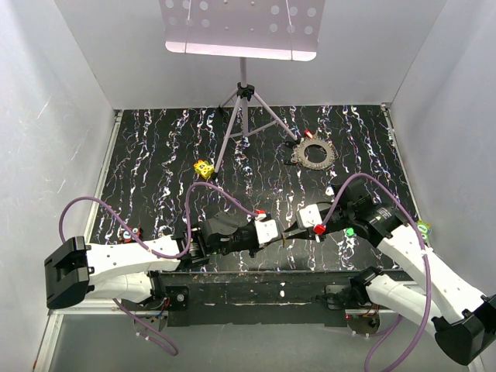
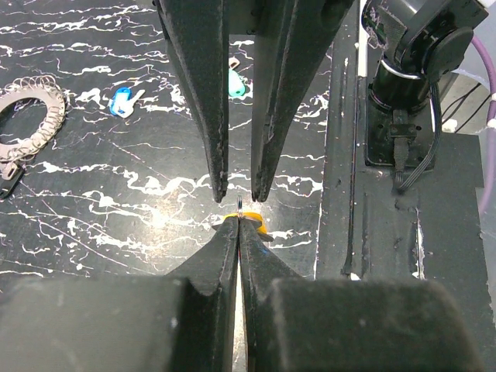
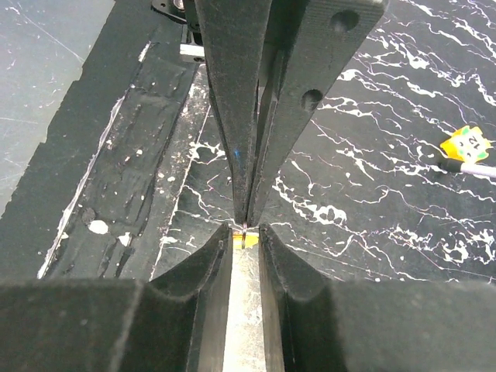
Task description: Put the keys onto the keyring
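Black mat (image 1: pixel 155 178), streaked white, with white walls on three sides and a black base bar (image 1: pixel 256 288) along its near edge.

Surroundings:
- tripod (image 1: pixel 245 93), far centre, carrying a perforated plate (image 1: pixel 242 27). Its right leg ends just beside the keyring.
- yellow cube (image 1: pixel 203 168), near the foot of the tripod's left leg.
- blue key (image 2: pixel 122 102), flat on the mat, long axis running roughly across the left wrist view.
- green key (image 2: pixel 236 85), partly hidden behind a finger of the right gripper.
- purple cable (image 1: pixel 364 182), arching over the right side of the mat.

Room: the grippers meet over the near strip of mat, just beside the base bar. Bare mat lies between them and the keyring, and the tripod legs stand off to the left of that stretch.

Task items:
- keyring (image 1: pixel 312 153), flat on the far right of the mat, well apart from both grippers, with a red key (image 1: pixel 308 133) at its far rim.
- orange key (image 2: pixel 259 227), pinched in the left gripper (image 2: pixel 239 225), whose fingers are pressed together on it. The orange head shows at the tips, with the thin metal blade seen edge-on.
- right gripper (image 2: pixel 239 194), tip to tip with the left, jaws a little apart with mat showing between them. The pale strip between its fingers in the right wrist view may be glare or metal.
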{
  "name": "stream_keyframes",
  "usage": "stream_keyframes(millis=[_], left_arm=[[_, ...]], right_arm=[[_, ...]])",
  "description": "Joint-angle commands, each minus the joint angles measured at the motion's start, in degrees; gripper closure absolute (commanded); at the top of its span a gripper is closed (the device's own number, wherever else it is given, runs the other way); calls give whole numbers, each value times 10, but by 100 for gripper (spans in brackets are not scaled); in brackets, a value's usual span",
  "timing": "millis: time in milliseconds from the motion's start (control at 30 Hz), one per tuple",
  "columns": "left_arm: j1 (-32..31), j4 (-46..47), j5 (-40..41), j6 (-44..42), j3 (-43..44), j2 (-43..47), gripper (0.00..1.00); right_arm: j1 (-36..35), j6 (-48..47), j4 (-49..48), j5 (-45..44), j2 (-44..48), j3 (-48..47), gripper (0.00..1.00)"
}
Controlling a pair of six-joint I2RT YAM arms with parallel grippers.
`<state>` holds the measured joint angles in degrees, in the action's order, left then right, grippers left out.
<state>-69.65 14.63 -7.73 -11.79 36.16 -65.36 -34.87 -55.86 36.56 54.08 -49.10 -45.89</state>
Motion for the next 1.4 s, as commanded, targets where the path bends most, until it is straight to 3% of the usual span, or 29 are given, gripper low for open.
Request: stream_keyframes(millis=[0, 833, 1133, 1367], left_arm=[[-1, 1, -4, -1, 22, 5, 100], [-1, 5, 6, 1, 15, 18, 100], [-1, 9, 8, 2, 12, 17, 100], [-1, 48, 25, 11, -14, 35, 100]], right_arm=[[-9, -12, 0, 1, -5, -2, 74], [-25, -16, 11, -26, -21, 0, 83], [-27, -14, 9, -30, -21, -3, 97], [-27, 15, 1, -40, -16, -7, 99]])
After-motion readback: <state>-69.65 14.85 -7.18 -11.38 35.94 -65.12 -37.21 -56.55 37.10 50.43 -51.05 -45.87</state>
